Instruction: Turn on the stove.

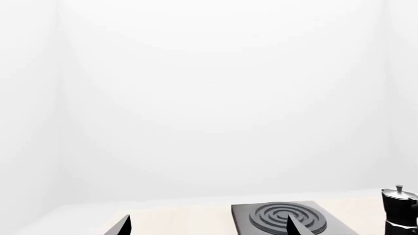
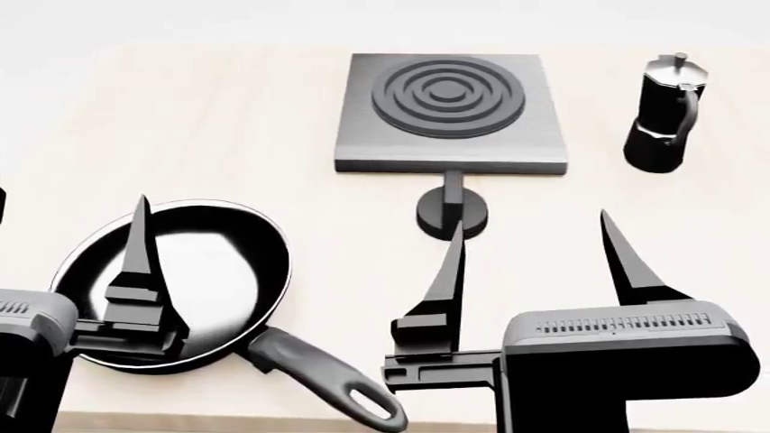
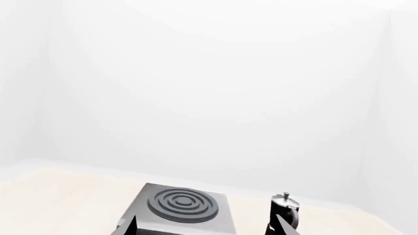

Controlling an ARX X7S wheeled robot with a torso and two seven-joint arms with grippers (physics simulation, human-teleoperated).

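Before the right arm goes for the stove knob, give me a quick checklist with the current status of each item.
1. Right tool open: ok, fingers spread wide with nothing between them.
2. Knob in sight: ok in the head view, just in front of the stove; not visible in the right wrist view.
3. Path to the knob free: ok, only bare table lies between the right tool and it.
4. Burner free of cookware: ok; frying pan and moka pot sit off the plate.
5. Left tool out of the way: ok, over the pan.
6. Stove currently off: cannot tell.
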